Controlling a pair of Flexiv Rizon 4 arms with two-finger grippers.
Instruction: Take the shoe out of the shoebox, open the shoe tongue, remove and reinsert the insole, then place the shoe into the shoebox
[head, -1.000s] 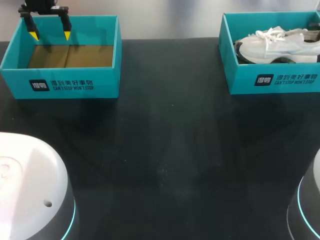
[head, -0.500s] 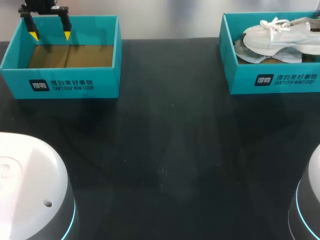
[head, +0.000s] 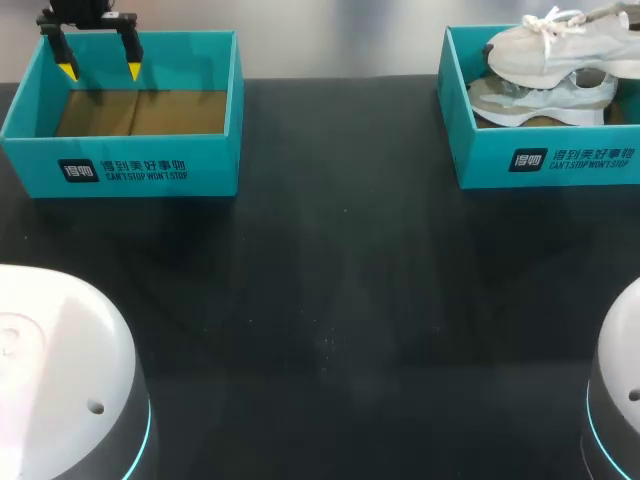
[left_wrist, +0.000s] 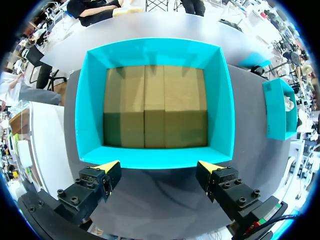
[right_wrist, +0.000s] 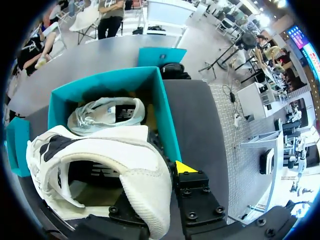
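A white lace-up shoe (head: 555, 45) hangs above the right teal shoebox (head: 550, 160), its sole level with the rim. In the right wrist view my right gripper (right_wrist: 150, 175) is shut on the heel collar of the white shoe (right_wrist: 100, 150); one yellow fingertip (right_wrist: 185, 167) shows outside the heel, the other is hidden by the shoe. A second pale shoe (head: 540, 98) sits upright in the box, seen under the held one as the pale shoe (right_wrist: 105, 117). My left gripper (head: 100, 70) stands open and holds nothing, over the near wall of the left box.
The left teal shoebox (head: 130, 170) holds only its brown cardboard floor (left_wrist: 155, 107), ahead of my left gripper (left_wrist: 162, 167). Black tabletop (head: 340, 300) spreads between the two boxes. The right box wall (right_wrist: 167, 120) rises just beside the held shoe's heel.
The white shoe has risen from inside the right box to above its rim, uncovering the second shoe below. The left arm has not moved.
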